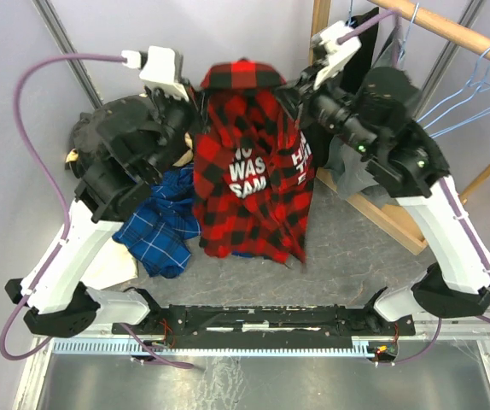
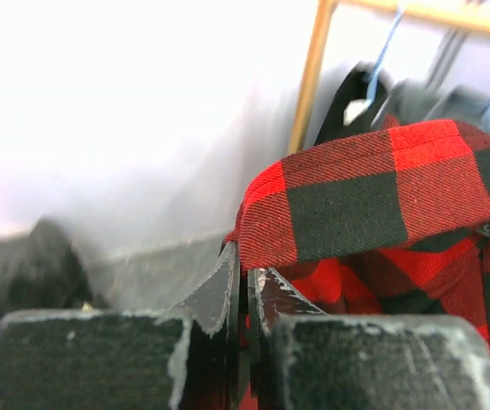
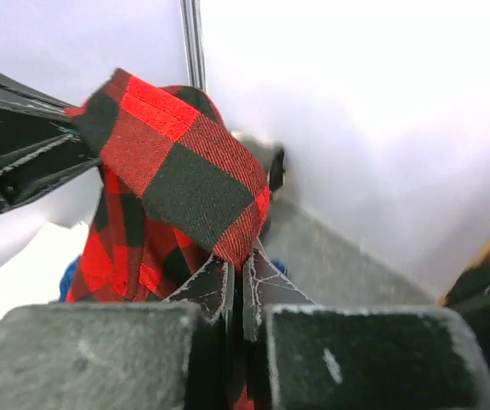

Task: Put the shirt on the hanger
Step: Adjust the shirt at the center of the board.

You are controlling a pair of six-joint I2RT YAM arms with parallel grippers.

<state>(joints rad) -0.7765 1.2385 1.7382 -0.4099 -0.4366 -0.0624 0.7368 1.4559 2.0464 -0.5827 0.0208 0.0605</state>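
Shirt (image 1: 249, 162) of red-and-black plaid hung spread between both arms above the table (image 1: 347, 235) in the top view. The left gripper (image 1: 198, 107) was at one shoulder and the right gripper (image 1: 292, 96) at the other. Light-blue hangers (image 1: 475, 90) hung from the wooden rail (image 1: 454, 30) on the right, apart from the shirt. A blue plaid shirt (image 1: 164, 226) lay underneath. The left wrist view showed the left gripper's jaws pressed together on the plaid fabric's edge. The right wrist view showed the right gripper's jaws pinching a fold of the same cloth.
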